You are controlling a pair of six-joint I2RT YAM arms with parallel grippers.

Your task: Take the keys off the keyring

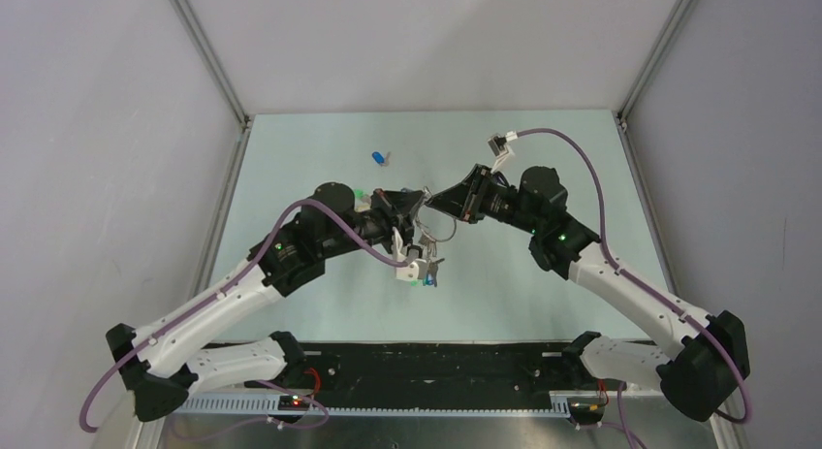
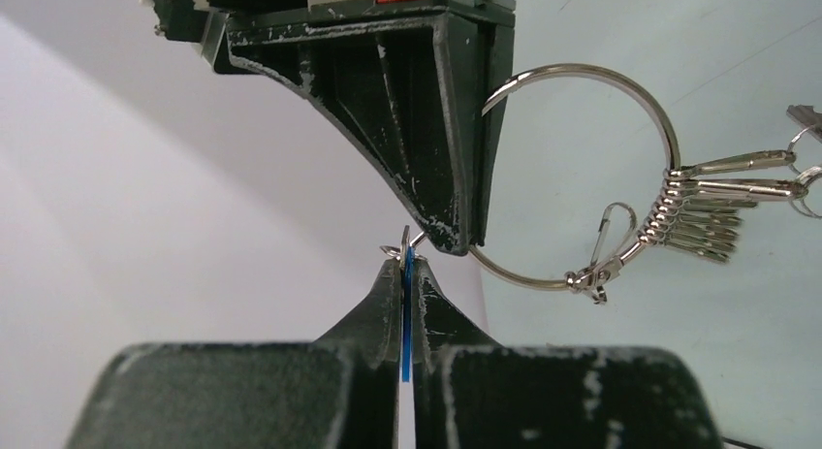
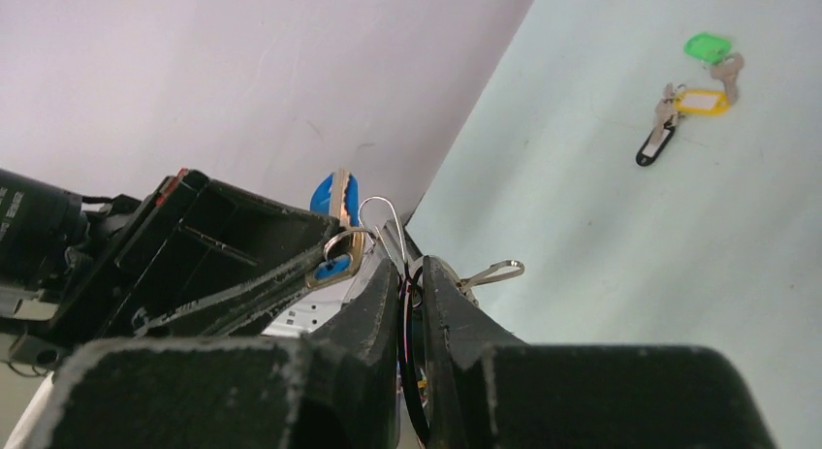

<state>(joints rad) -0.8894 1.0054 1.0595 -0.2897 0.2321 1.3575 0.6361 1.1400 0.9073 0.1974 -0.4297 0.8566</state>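
1. Silver wire keyring [image 2: 574,68] hangs in mid-air above the table [image 3: 630,274], with a bunch of silver clips [image 2: 698,216] strung on its far side.
2. Right gripper [image 3: 412,274] is pinched on one of the ring's clips, steadying it.
3. Left gripper [image 2: 407,274], tip to tip with it, is clamped tight on a blue-capped key [image 2: 407,318], seen edge-on.
4. That key's small loop [image 2: 393,250] sits right at the clip, beside the right fingertip. It looks not yet free.
5. The step in hand, I'd say, is working this one key off its clip.
6. Next move calls for sliding the loop out of the clip's opening while the right holds firm.
7. Out on the table, a green-capped key [image 3: 708,47] and a yellow-tagged key [image 3: 700,102] lie loose.
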